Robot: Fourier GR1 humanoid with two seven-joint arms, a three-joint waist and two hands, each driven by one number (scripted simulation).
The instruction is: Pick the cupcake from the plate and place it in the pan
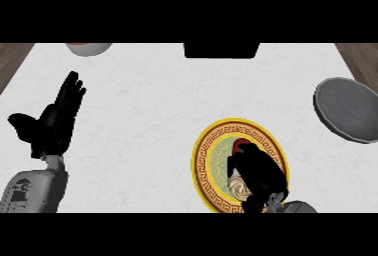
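A plate (209, 145) with a yellow patterned rim and green centre lies at the lower middle right of the white counter. On it sits the cupcake (239, 185), pale wrapper showing at the bottom, and a red tomato (240, 146) peeking out above my fingers. My right hand (258, 172) lies over the cupcake with its fingers curled round it, hiding most of it. The grey pan (347, 110) rests at the right edge of the counter, apart from the plate. My left hand (55, 120) stays open at the left, fingers up, holding nothing.
A black object (221, 50) sits at the back edge of the counter in the middle. A round bowl-like thing (88, 48) shows partly at the back left. Wooden flooring borders the counter on both sides.
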